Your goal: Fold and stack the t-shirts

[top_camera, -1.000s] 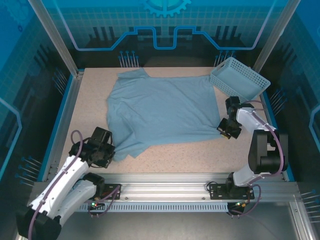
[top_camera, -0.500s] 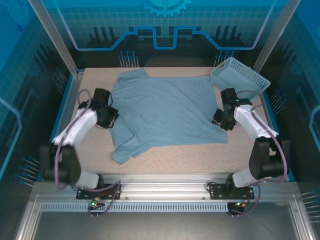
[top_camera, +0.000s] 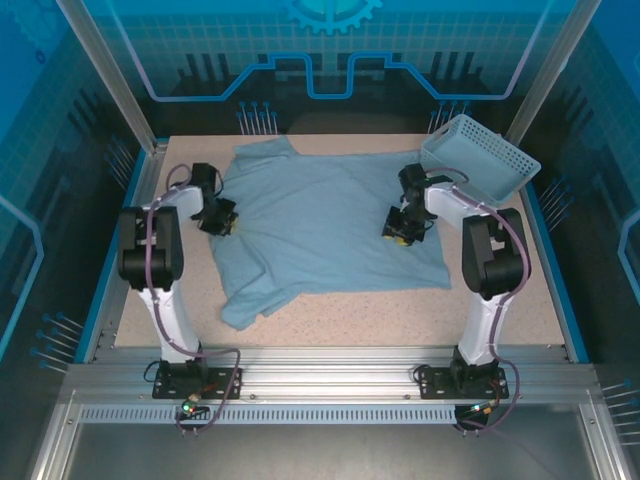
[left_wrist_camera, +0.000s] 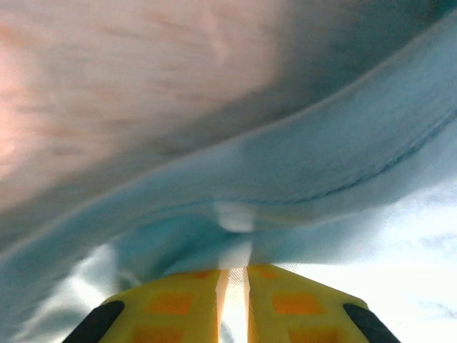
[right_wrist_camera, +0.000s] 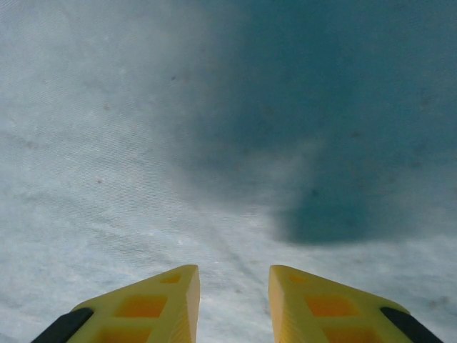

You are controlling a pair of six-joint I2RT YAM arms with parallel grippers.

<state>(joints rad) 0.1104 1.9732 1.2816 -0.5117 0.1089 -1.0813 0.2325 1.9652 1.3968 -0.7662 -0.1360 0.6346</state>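
Observation:
One pale blue-grey t-shirt (top_camera: 320, 225) lies spread across the middle of the table, its front left corner rumpled into a point. My left gripper (top_camera: 218, 217) is at the shirt's left edge. In the left wrist view its yellow fingers (left_wrist_camera: 178, 293) are nearly together, with a fold of the t-shirt (left_wrist_camera: 321, 179) pinched in the narrow gap at the left gripper (left_wrist_camera: 233, 270). My right gripper (top_camera: 398, 228) hovers low over the right part of the shirt. The right wrist view shows the right gripper (right_wrist_camera: 233, 275) open over flat cloth (right_wrist_camera: 143, 143), with nothing between the fingers.
A light blue lattice basket (top_camera: 478, 155) stands at the back right corner, close behind the right arm. Bare speckled table (top_camera: 400, 320) runs along the front, and metal frame posts and blue rails border the sides.
The left arm swung from the shirt's front left corner up to its left edge and closed on cloth there. The right arm moved from the right hem inward onto the shirt.

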